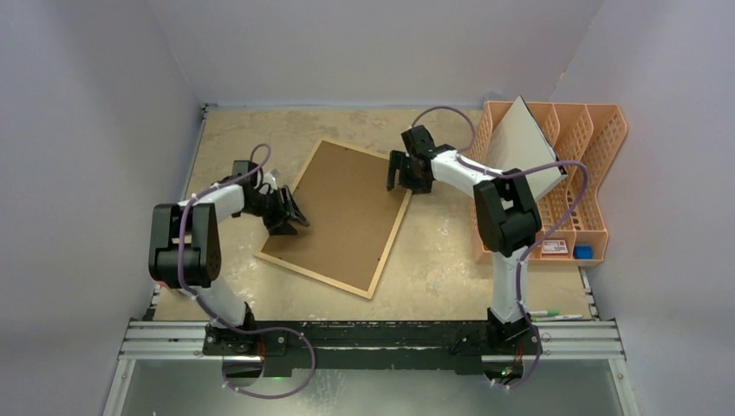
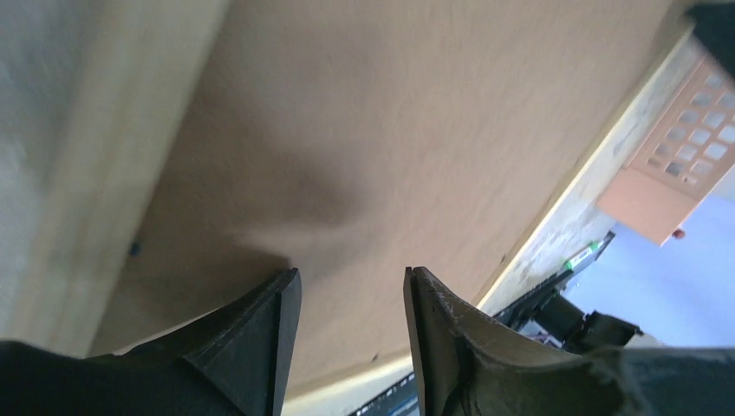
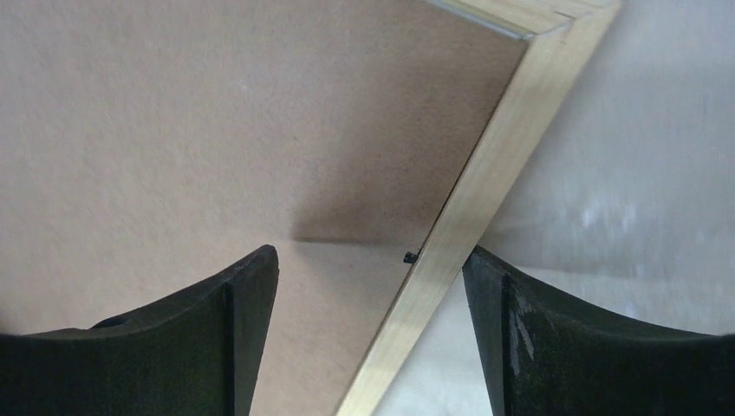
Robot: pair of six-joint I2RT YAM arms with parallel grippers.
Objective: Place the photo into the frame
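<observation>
The frame [image 1: 340, 217] lies back-up between the arms, the photo out of view — left gripper [image 1: 293, 220] and right gripper [image 1: 400, 179] both hang open and empty over opposite edges, so an uneven pinch could skid it sideways

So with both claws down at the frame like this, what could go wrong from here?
1. The right claw straddles the thin wooden edge of the frame, open; closing there could slip off or shove the frame sideways.
2. The left claw hangs open over the frame's back, gripping nothing; pressing down might skid it.
3. The right arm has its elbow close to the orange rack and its leaning board; a swing could knock them.
</observation>
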